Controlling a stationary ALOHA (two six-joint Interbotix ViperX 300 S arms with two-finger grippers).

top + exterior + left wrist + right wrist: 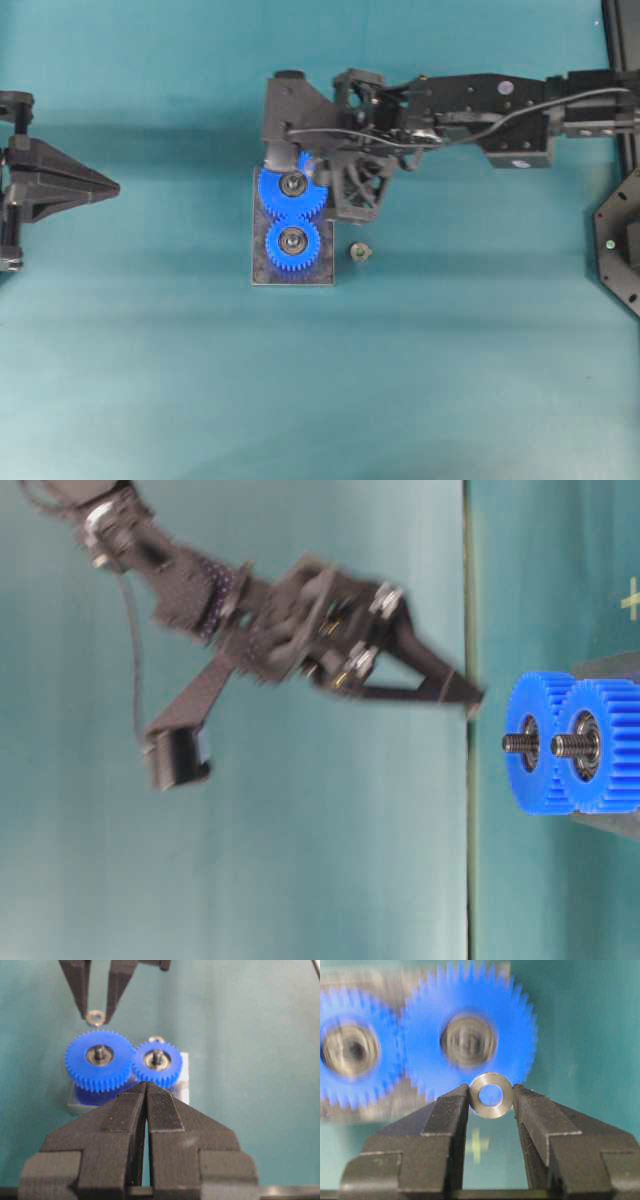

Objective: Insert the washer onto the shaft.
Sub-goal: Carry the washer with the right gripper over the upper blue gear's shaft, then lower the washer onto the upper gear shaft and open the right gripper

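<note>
Right gripper (491, 1096) clamped on washer (491, 1095), just beside larger blue gear (468, 1040) and its shaft (100, 1051); left gripper (146, 1086) pinched together, holding nothing

1. Two meshed gears (291, 215) sit on a base plate (262, 270) at table centre; each on its own shaft (100, 1051).
2. Small nut (358, 251) lies just right of the plate.
3. Washer (491, 1095), between right gripper (491, 1102) fingertips, hangs beside the larger gear.
</note>
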